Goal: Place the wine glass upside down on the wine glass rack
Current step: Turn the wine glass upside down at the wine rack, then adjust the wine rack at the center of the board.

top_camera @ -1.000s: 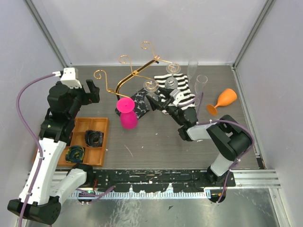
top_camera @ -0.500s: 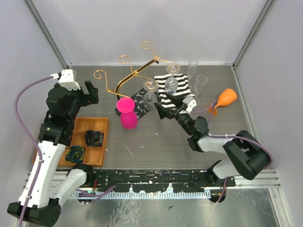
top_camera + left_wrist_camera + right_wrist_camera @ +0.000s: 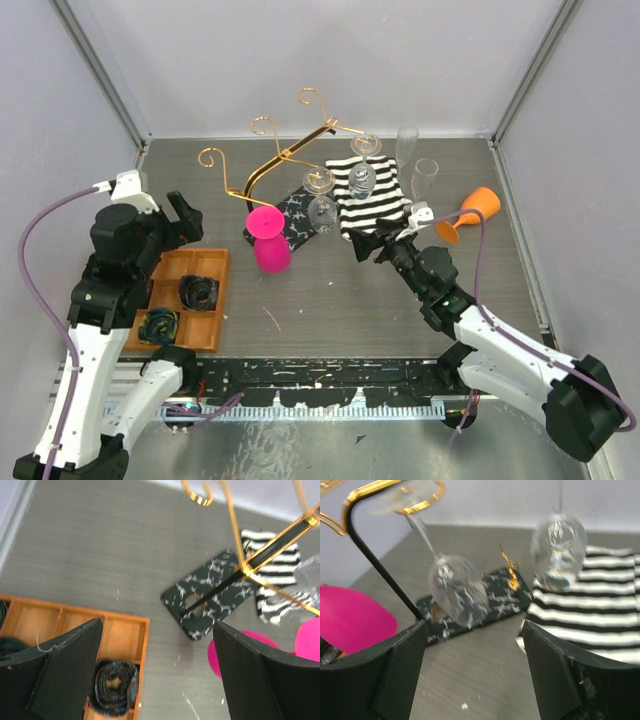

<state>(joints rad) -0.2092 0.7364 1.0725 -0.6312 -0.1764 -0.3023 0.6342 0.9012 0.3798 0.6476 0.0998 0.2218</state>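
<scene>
The right arm has drawn back toward the near edge of the counter (image 3: 330,300). A second ago the right fingers (image 3: 400,675) were up against the wine glass (image 3: 322,207) by the rack's base. Now they sit near it but apart, spread wider than before, with nothing between them. The left arm has sunk a little toward the near left. The left fingers (image 3: 65,675) are as widely spread as before and hold nothing.

The wine glass hangs upside down and tilted on the wine glass rack (image 3: 283,157). Its foot is caught in a gold loop and its bowl is over the black marbled base.

In the right wrist view the stem of the second clear glass (image 3: 558,545) is cut off at the top edge. The pink glass (image 3: 270,245) shows large at the left edge there. From above, I cannot tell whether it hangs from the rack or stands on the counter.

There are six glasses. Two clear ones hang from the rack, and the pink one is beside the base. Two tall clear flutes (image 3: 425,180) stand at the far right, and one orange glass (image 3: 470,215) lies on its side. One striped cloth (image 3: 375,195) lies beside the base. One wooden tray (image 3: 205,262) holds two dark rolls (image 3: 200,291).
</scene>
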